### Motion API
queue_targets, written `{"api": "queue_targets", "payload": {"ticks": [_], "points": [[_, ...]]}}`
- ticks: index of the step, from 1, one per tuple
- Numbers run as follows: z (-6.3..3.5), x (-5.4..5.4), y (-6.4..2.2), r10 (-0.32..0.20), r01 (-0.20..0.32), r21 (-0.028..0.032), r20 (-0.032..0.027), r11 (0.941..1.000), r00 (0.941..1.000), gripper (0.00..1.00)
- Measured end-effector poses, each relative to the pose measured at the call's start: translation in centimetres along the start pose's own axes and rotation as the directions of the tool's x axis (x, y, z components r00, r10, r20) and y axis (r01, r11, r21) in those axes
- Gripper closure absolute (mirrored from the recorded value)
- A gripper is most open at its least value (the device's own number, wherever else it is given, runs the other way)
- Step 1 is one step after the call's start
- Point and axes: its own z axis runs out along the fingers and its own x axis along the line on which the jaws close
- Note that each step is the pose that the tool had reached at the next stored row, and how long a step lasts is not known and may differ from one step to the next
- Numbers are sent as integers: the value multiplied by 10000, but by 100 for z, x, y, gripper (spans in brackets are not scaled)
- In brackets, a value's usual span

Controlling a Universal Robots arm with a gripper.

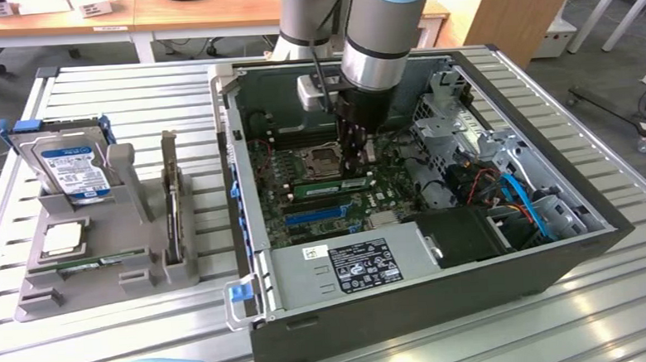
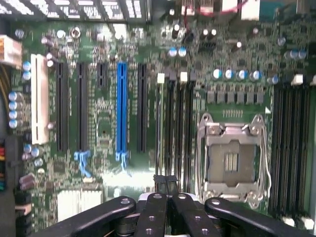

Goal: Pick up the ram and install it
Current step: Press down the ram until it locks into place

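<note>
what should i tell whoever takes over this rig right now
Claw: shut, down inside the open pc case, tips at the memory slots beside the cpu socket.
Ram: green stick standing on edge in a slot at the claw's tips; the claw does not grip it; cannot tell whether it presses on it.
Done: ram brought to the motherboard.
Left: full seating not confirmed.
Grey tray holds a similar green strip.

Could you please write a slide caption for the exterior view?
Arm's shut claw is down by the ram at the motherboard inside the open computer case.
</note>
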Motion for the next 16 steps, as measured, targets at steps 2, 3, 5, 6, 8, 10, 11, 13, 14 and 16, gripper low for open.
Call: {"api": "queue_targets", "payload": {"ticks": [2, 3, 5, 6, 8, 10, 11, 13, 14, 16], "points": [[3, -3, 53, 1, -1, 1, 2, 10000, 10000, 90], [4, -4, 79, 1, -1, 1, 2, 10000, 10000, 90], [6, -6, 133, 1, -1, 0, 0, 10000, 10000, 90], [7, -8, 160, 4, -4, 1, 1, 10000, 10000, 90], [9, -10, 215, 3, -3, 0, -1, 10000, 10000, 90], [11, -12, 268, 5, -5, 0, 0, 10000, 10000, 90], [12, -14, 295, 7, -7, -1, 0, 10000, 10000, 90], [14, -16, 346, 8, -8, 0, 0, 10000, 10000, 90], [14, -17, 370, 9, -9, 0, -1, 10000, 10000, 90], [16, -19, 419, 12, -12, 0, -1, 10000, 10000, 90]]}}
